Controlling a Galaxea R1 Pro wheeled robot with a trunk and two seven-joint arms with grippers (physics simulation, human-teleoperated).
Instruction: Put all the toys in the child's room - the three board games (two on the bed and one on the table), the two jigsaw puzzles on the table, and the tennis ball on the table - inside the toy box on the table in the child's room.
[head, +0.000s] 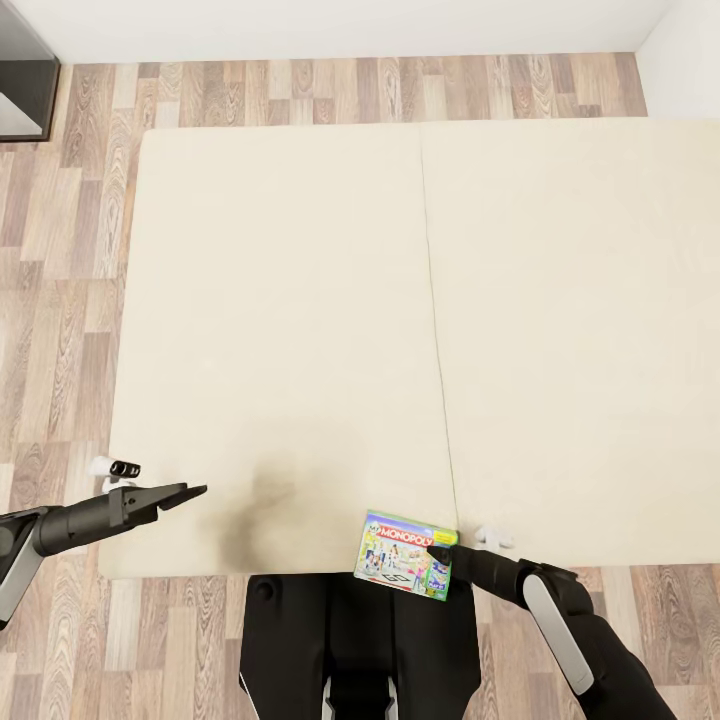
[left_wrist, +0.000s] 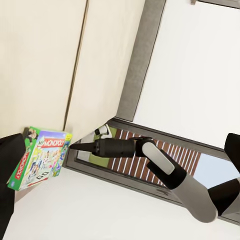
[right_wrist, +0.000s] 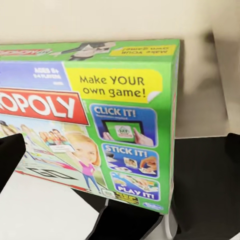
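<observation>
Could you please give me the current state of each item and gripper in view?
Monopoly box: closed, at the bed's near edge, just below the right gripper.
Right gripper: just over the box's edge; open and empty.
Left gripper: empty, over the bed.
Bed: bare mattress.

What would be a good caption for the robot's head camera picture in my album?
Robot's right gripper at the edge of a Monopoly box on the cream bed, left gripper waiting nearby.
</observation>
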